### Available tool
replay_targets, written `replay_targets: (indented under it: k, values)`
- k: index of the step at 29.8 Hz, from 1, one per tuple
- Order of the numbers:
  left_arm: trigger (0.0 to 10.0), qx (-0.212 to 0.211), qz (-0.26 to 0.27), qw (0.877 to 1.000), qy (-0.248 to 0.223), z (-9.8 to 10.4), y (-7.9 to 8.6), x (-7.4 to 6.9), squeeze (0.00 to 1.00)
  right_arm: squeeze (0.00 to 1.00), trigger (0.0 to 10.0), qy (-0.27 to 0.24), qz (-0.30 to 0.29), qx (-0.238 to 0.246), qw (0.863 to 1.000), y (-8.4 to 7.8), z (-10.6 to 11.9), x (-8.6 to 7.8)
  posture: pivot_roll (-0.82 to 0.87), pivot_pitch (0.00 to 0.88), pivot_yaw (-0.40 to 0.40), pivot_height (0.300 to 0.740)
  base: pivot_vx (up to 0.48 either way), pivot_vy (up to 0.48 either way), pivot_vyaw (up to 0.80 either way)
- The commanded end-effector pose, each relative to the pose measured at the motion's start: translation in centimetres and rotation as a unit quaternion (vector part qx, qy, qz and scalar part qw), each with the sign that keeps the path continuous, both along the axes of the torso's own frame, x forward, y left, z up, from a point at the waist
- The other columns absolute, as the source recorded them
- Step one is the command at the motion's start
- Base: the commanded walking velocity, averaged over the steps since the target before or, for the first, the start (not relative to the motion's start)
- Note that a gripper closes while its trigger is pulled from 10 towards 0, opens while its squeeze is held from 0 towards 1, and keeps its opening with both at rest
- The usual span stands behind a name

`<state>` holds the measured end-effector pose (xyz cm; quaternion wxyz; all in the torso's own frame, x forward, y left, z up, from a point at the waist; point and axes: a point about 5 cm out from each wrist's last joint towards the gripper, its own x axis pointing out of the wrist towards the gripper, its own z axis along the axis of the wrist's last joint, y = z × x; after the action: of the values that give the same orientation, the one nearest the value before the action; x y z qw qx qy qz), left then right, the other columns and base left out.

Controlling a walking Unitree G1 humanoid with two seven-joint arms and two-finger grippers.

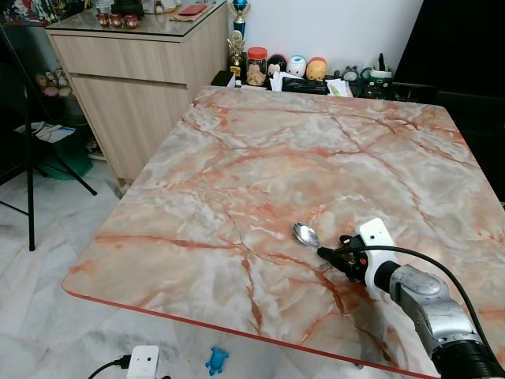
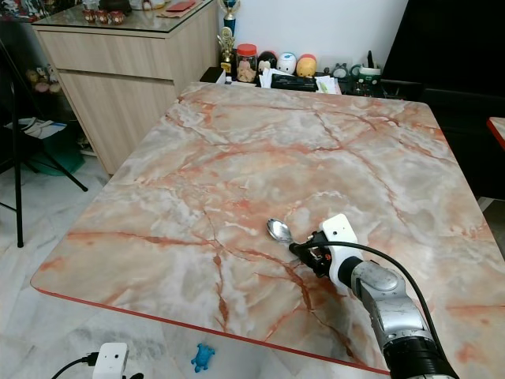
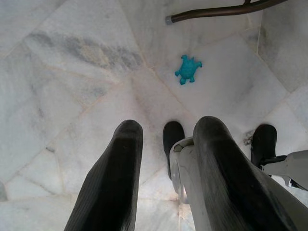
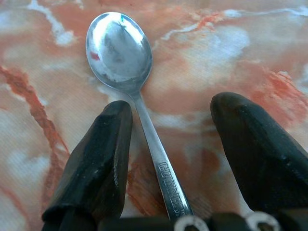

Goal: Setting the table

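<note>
Item: shiny silver metal teaspoon (image 4: 120, 48) with an engraved handle, lying flat on the large pink-and-grey marble-patterned counter (image 1: 260, 174), bowl pointing away from the robot, in the near right part of the surface.

Item: right gripper (image 1: 325, 253), on the silver right arm (image 1: 426, 304), reaching low over the counter at the spoon's handle end. In the right wrist view its two black fingers (image 4: 96, 163) are standing apart, one to each side of the handle, with marble showing between each finger and the metal; the jaws are released and not pressing the spoon. One finger is lying just beside the handle, the other farther off.

Item: left gripper (image 3: 163, 159), hanging over the pale marble-tiled floor (image 3: 72, 72) beside the counter. Its two black fingers are standing apart with bare floor between them; the jaws are released and holding nothing.

Item: small turquoise turtle-shaped toy (image 3: 187, 69), lying on the floor near the counter's front edge.

Item: white boxy housing of the left gripper with a black cable, held above the floor near the toy.

Item: light wooden cabinet with a glass top (image 1: 134, 79), standing beyond the counter's far left corner.

Item: row of small things along the far wall behind the counter, including a clear red-lidded jar (image 1: 256, 66), a gold trophy (image 1: 236, 43) and round toy figures (image 1: 306, 68).
</note>
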<state>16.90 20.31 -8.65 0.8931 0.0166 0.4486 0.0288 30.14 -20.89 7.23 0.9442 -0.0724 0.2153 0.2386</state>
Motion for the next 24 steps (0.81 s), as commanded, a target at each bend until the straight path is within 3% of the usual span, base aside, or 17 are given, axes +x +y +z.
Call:
replay_targets:
  k: [1, 2, 3, 4, 24]
  values:
    - [10.0, 0.002, -0.002, 1.0, 0.016, -0.26, -0.13, -0.39, 0.0, 0.0, 10.0, -0.003, 0.002, -0.005, 1.0, 0.04, 0.05, 0.17, 0.04, 0.013, -0.006, 0.736, 0.0, 0.0, 0.0]
    - [10.0, 0.002, -0.001, 1.0, 0.015, -0.25, -0.13, -0.39, 0.0, 0.0, 10.0, -0.002, 0.004, -0.004, 1.0, 0.1, 0.03, 0.16, 0.04, 0.013, -0.006, 0.736, 0.0, 0.0, 0.0]
    - [10.0, 0.002, -0.001, 1.0, 0.015, -0.25, -0.12, -0.39, 0.0, 0.0, 3.8, -0.002, 0.003, -0.001, 1.0, 0.16, -0.01, 0.16, 0.05, 0.015, -0.007, 0.736, 0.0, 0.0, 0.0]
    - [10.0, 0.002, -0.001, 1.0, 0.015, -0.25, -0.13, -0.39, 0.0, 0.0, 0.0, -0.002, 0.002, -0.001, 1.0, 0.2, -0.03, 0.17, 0.05, 0.015, -0.007, 0.736, 0.0, 0.0, 0.0]
    - [10.0, 0.002, -0.003, 1.0, 0.017, -0.27, -0.15, -0.42, 0.0, 0.0, 0.0, 0.001, 0.004, -0.009, 1.0, 0.28, -0.33, 0.12, 0.05, 0.015, -0.006, 0.736, 0.0, 0.0, 0.0]
